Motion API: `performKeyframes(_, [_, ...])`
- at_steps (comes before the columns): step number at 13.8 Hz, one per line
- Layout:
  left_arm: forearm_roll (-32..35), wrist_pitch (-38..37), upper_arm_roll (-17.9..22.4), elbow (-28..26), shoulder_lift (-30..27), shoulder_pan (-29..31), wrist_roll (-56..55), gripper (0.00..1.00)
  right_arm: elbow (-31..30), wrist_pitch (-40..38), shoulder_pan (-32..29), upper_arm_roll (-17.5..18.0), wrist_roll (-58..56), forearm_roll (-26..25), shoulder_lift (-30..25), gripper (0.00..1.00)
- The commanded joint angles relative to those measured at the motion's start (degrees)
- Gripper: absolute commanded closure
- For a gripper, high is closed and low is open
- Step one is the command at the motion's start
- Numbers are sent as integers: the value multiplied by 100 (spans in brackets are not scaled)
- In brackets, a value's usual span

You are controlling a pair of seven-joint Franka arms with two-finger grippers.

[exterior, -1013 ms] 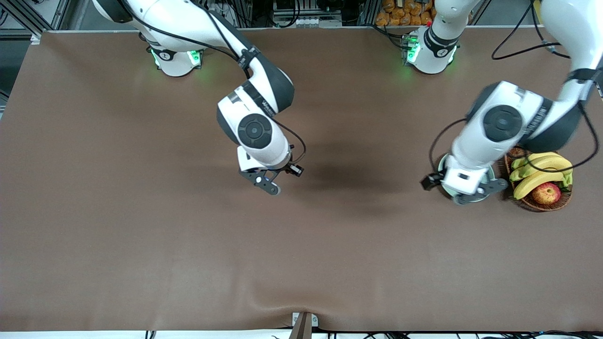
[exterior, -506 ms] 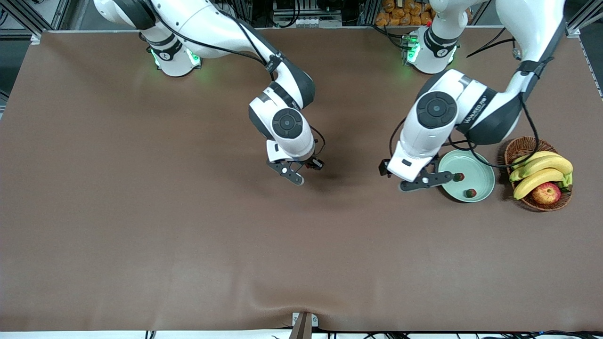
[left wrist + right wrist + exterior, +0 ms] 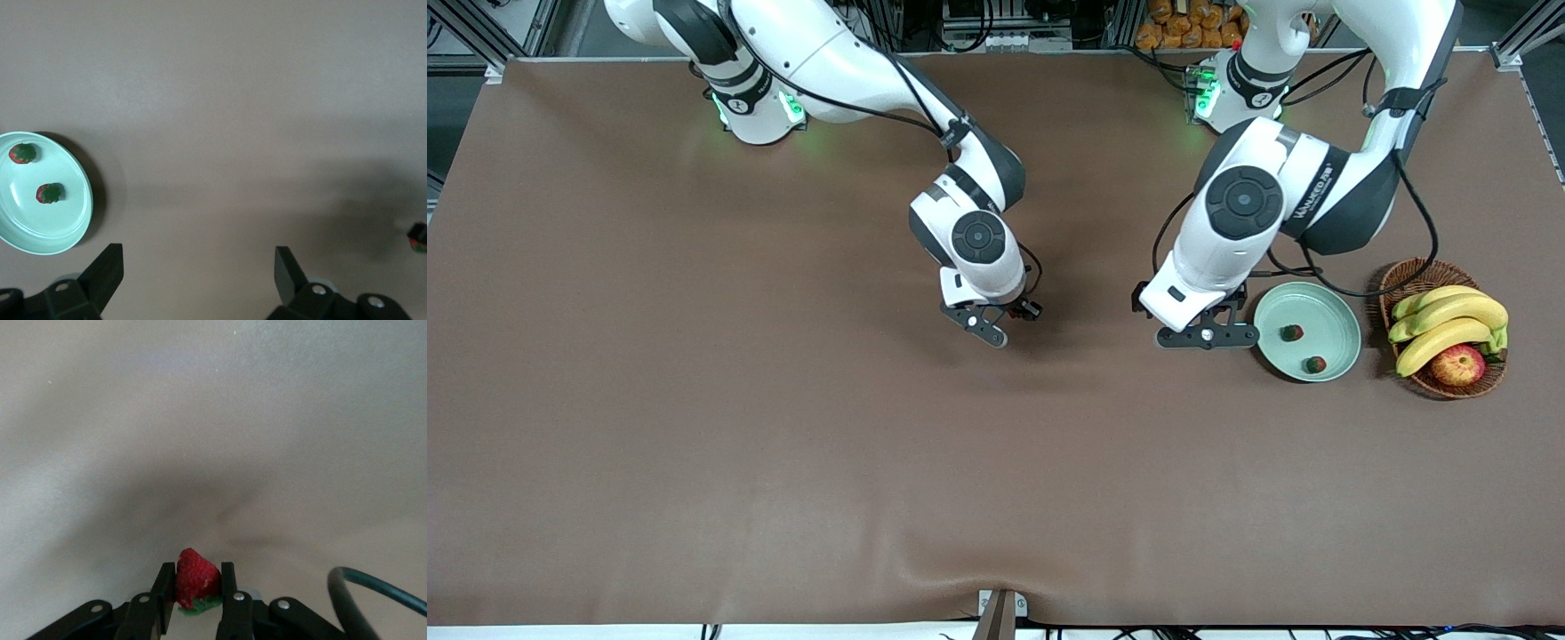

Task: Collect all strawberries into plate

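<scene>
Two strawberries (image 3: 1291, 333) lie in the plate (image 3: 1343, 313); right gripper (image 3: 996, 325) clamps the third over bare table; left gripper (image 3: 1206, 338) hangs open beside the plate.

The right gripper (image 3: 198, 590) hangs over bare brown table (image 3: 213, 427), its two black fingers (image 3: 164, 590) pinched on a red strawberry (image 3: 194, 577) with a bit of green cap showing underneath. A dark cable (image 3: 373, 590) curves past beside it.

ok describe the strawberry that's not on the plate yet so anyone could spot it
Find the right arm, reaching from its base to mid-table. Its right gripper is shut on a strawberry, a small red berry with green leaves. Unlike the two strawberries lying in the mint plate, it is held over bare brown table.
</scene>
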Motion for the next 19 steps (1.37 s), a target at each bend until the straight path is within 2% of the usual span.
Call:
performKeyframes(1, [-307, -107, 511, -51, -212, -400, 416, 0, -8, 205, 98, -67, 60, 20, 126, 100])
performKeyframes(2, [-316, -107, 546, -60, -212, -401, 513, 0, -8, 206, 90, -67, 52, 11, 144, 100])
performKeyframes(3, [-325, -107, 573, -69, -212, -401, 609, 0, 1, 180, 64, -67, 52, 19, 144, 96])
performKeyframes(5, [-352, -116, 660, -78, -221, -419, 820, 0, 18, 145, 28, -67, 52, 63, 127, 47])
performKeyframes(6, [-352, -124, 687, -78, -212, -436, 1004, 0, 36, 136, 28, -67, 52, 72, 118, 7])
performKeyframes(7, [-343, -125, 679, -60, -134, -332, 1119, 0, 45, 136, 28, -76, 95, 72, 101, 0])
performKeyframes(11, [-352, -98, 661, -34, -54, -348, 1138, 0, 132, -145, -68, -84, 61, 28, -75, 0])
performKeyframes(15, [-343, -11, 634, 1, 209, -392, 1146, 0, 571, -1023, -244, -146, 8, -16, -268, 0])
performKeyframes(17, [-325, 164, 626, 54, 367, -436, 1146, 0, 625, -1217, -454, -164, -289, -7, -505, 0])
performKeyframes(19, [-325, 174, 617, 500, 735, -454, 1094, 0, 625, -1402, -683, -164, -581, 2, -733, 0])
